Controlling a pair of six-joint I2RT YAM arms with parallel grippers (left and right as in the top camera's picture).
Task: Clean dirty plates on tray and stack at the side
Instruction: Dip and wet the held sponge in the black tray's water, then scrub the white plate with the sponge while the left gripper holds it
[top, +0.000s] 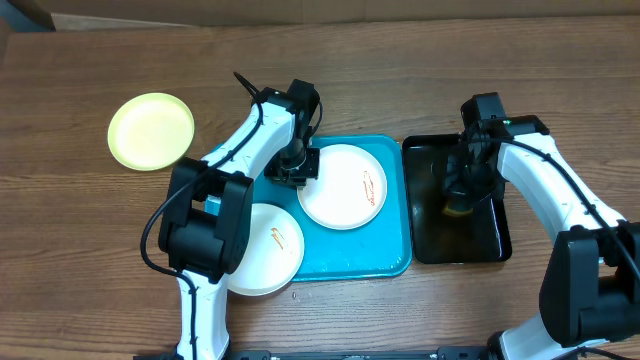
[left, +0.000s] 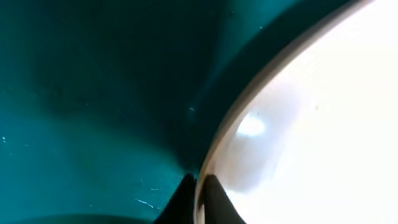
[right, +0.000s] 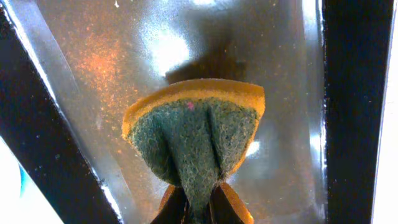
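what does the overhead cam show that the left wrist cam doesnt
Only the overhead shows the yellow-green plate out on the table, the near white plate overlapping the blue tray's near left corner, orange smears on both white plates, and the right gripper shut on a sponge over the black tray. Only the left wrist view shows, close up, the left gripper pinching the far white plate's rim. Both show that far white plate and the blue tray.
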